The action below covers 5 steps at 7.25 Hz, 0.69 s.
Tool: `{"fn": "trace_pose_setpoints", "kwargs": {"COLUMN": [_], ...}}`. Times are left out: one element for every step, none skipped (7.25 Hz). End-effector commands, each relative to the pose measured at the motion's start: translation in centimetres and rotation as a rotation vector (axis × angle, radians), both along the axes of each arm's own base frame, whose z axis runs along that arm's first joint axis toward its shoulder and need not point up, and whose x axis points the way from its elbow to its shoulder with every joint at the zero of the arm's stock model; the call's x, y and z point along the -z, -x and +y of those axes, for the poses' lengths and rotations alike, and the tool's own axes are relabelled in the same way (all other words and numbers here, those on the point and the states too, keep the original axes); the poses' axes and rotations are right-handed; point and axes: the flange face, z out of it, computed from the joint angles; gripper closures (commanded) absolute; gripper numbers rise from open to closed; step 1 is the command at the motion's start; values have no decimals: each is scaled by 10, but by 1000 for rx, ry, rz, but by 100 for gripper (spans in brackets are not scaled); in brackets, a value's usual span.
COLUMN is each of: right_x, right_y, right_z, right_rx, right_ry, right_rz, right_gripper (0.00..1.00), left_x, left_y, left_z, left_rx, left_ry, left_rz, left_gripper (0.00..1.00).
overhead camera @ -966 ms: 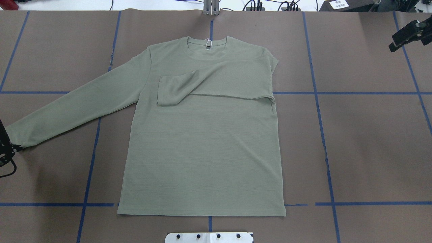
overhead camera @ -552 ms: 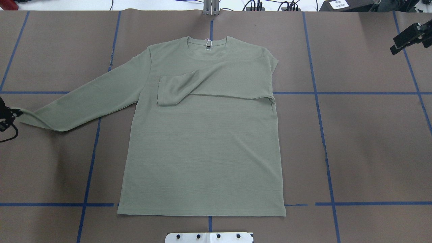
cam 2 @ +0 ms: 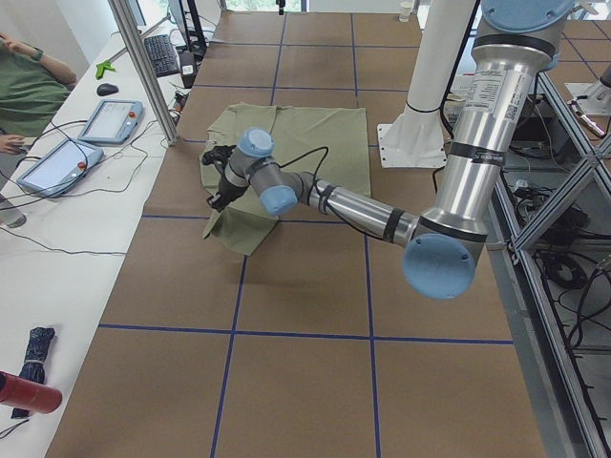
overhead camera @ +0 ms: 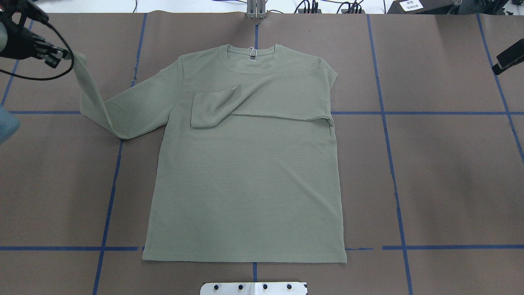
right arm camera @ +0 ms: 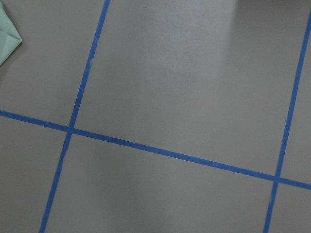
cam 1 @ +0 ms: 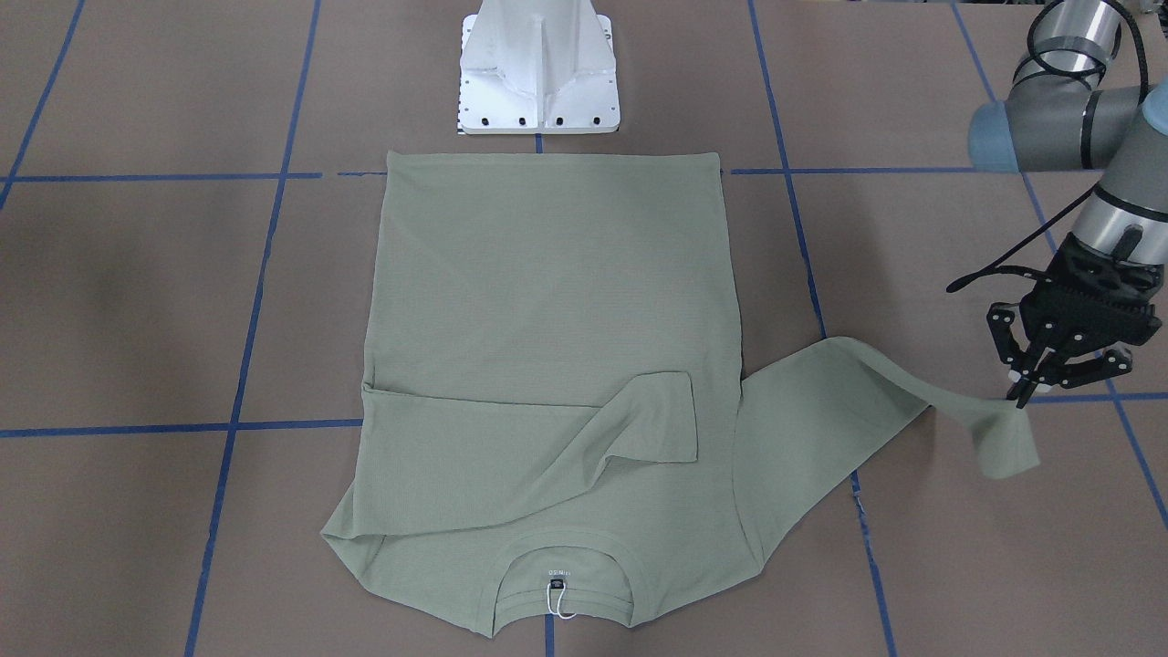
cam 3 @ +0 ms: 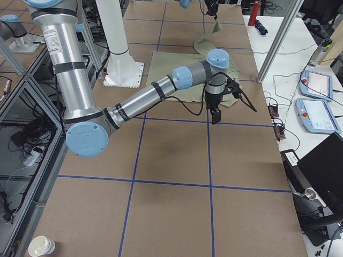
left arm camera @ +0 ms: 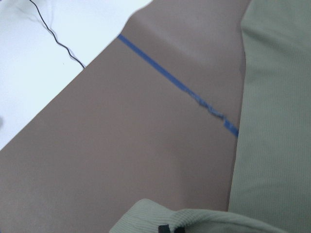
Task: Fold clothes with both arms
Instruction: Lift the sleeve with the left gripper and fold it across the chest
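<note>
The sage-green shirt (overhead camera: 245,184) lies flat on the brown table, neck at the far side; it also shows in the front-facing view (cam 1: 547,301). One sleeve (overhead camera: 213,108) is folded across the chest. My left gripper (overhead camera: 61,57) is shut on the cuff of the other sleeve (overhead camera: 92,98) and holds it in the air to the shirt's left, the sleeve hanging down to the table. The front-facing view shows the gripper (cam 1: 1020,400) with the cuff (cam 1: 1004,447) below it. My right gripper (overhead camera: 496,69) is at the far right edge, away from the shirt, open and empty.
The white pedestal base (cam 1: 538,73) stands just past the shirt's hem. Blue tape lines (overhead camera: 385,123) grid the table. A metal post (overhead camera: 256,8) stands beyond the neck. Tablets and cables lie on the white side table (cam 2: 57,162).
My left gripper has lifted the sleeve cuff off the table and carried it toward the far side. My right gripper has drifted further toward the right edge.
</note>
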Motion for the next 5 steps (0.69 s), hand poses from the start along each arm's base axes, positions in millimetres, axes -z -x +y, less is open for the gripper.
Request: {"fn": "trace_pose_setpoints", "kwargs": {"right_x": [-18, -24, -25, -25, -26], "right_y": [-18, -23, -23, -24, -24], "right_z": [5, 9, 9, 9, 9], "right_rx": [-7, -13, -13, -15, -16], "right_ry": [17, 25, 28, 28, 30], "right_rz": [12, 12, 14, 14, 14], "right_gripper": [0, 0, 0, 0, 0], "left_x": [110, 160, 201, 243, 280], "left_y": [-79, -128, -180, -248, -296], "left_z": [-14, -12, -5, 19, 41], "left_rx": [63, 80, 97, 122, 104], "left_ry": [154, 229, 279, 278, 281], "left_rz": [171, 273, 337, 379, 410], "left_gripper": [100, 100, 100, 100, 100]}}
